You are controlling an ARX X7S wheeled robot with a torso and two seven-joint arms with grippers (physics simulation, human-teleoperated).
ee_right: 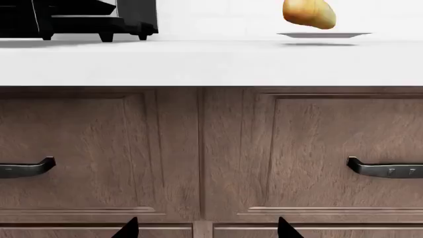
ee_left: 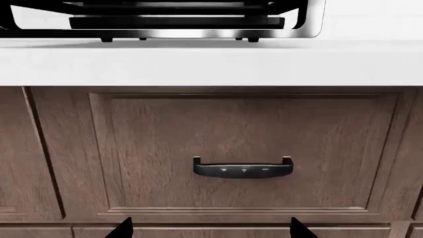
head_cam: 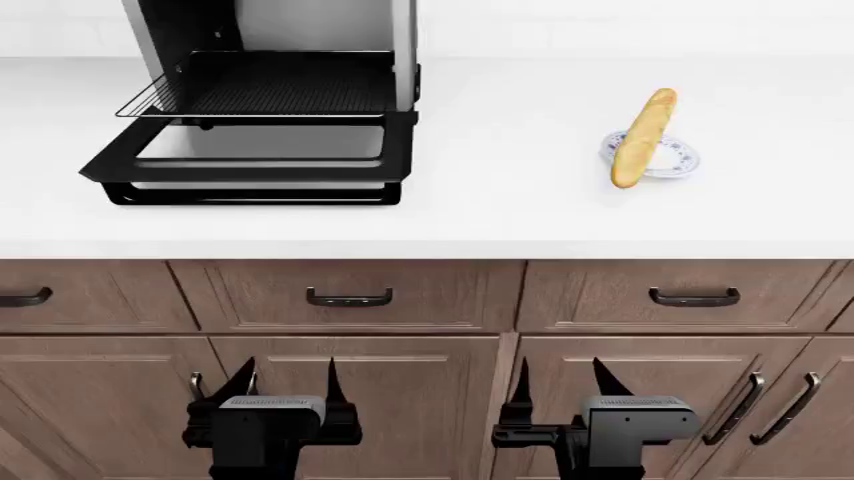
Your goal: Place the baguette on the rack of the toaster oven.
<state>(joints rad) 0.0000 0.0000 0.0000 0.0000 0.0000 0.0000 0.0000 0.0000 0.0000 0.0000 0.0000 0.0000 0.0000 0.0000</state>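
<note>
- The baguette [head_cam: 643, 138] lies on a small white plate [head_cam: 678, 160] with a blue pattern, on the white countertop [head_cam: 534, 215], toward the right side in the head view. Its near end overhangs the plate's edge and its far end points away from the robot, angled slightly right. In the right wrist view only its rounded near end [ee_right: 309, 13] shows, above the thin plate rim [ee_right: 324, 34].
- The toaster oven [head_cam: 274, 60] stands well apart from the loaf, at the left of the same countertop. Its black door [head_cam: 247, 160] is dropped open, lying roughly flat (the glass pane faces up).
- The rack [head_cam: 267, 90], a wire grid, is pulled partly out of the oven mouth above the open door, with nothing on it.
- The left wrist view catches the underside of the open door [ee_left: 175, 22] and the oven's feet at the counter edge.
- Below the countertop runs a row of brown wooden drawers [head_cam: 347, 295] with dark handles [head_cam: 350, 298], and cabinet doors beneath them.
- The left gripper [head_cam: 290, 385] hangs low in front of the cabinets, fingers spread apart and holding nothing; its fingertips [ee_left: 122, 228] frame a drawer handle [ee_left: 242, 167] in its own camera.
- The right gripper [head_cam: 561, 383] sits beside it at the same height, also spread and empty, facing the seam between two drawers [ee_right: 200, 153].
</note>
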